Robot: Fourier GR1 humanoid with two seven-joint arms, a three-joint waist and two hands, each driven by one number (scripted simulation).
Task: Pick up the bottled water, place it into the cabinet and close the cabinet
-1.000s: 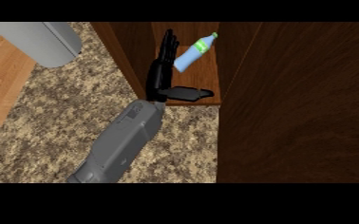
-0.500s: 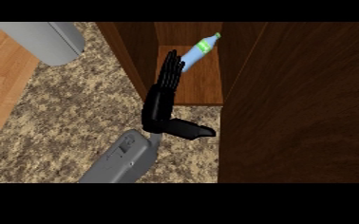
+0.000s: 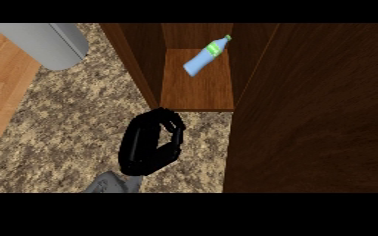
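Head view: bottled water (image 3: 206,58) lies inside the cabinet (image 3: 201,93).
Left hand (image 3: 150,144), fingers curled and holding nothing, near the cabinet's front-left corner.

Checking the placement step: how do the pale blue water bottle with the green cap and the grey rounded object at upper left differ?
The water bottle is slim, blue and green, lying slanted inside the wooden cabinet; the grey object is bulkier, plain, outside it at upper left. Neither touches the black hand.

Blue, green-labelled bottle (image 3: 201,60); speckled tan counter (image 3: 66,125)
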